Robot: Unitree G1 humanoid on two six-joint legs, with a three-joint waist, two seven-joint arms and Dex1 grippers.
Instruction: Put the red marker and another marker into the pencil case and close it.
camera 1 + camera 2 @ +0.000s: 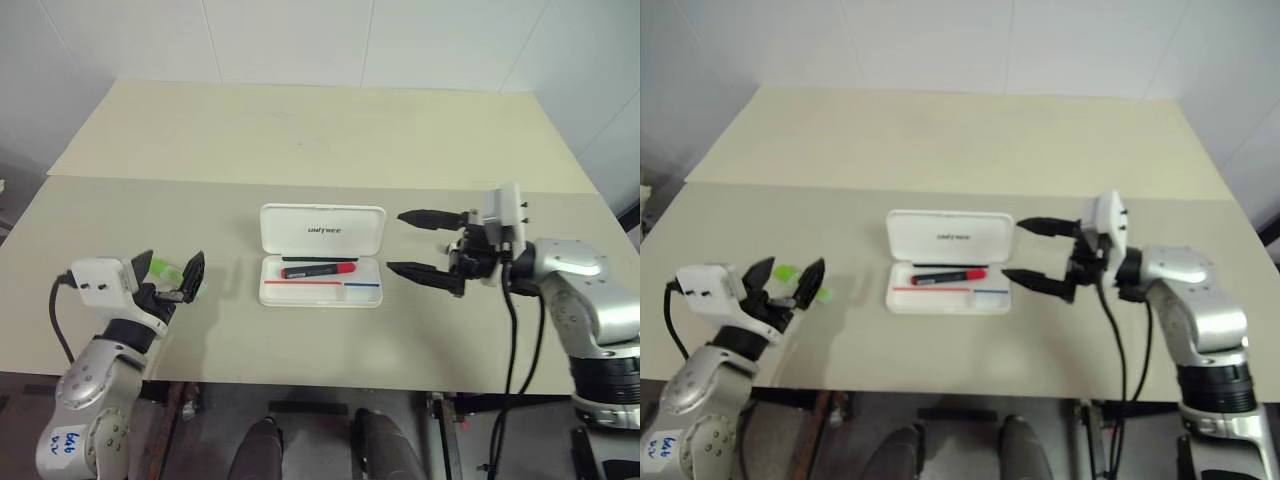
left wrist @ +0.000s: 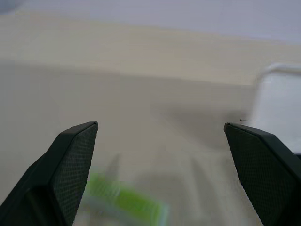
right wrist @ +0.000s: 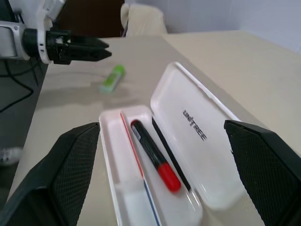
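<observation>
The white pencil case (image 1: 322, 215) lies open at the table's centre, lid folded back. Inside its tray rests the red marker (image 1: 320, 269), also seen in the right wrist view (image 3: 155, 155). The lime-green marker (image 1: 165, 270) lies on the table to the left. My left gripper (image 1: 170, 272) hovers over it, open, its fingers either side of the marker and not closed on it; the left wrist view shows the green marker (image 2: 124, 202) low between them. My right gripper (image 1: 396, 242) stands open just right of the case, pointing at it, holding nothing.
The beige table (image 1: 300, 340) has a seam across it behind the case, with a second tabletop beyond. Its front edge runs close below both arms. Black cables hang from both wrists.
</observation>
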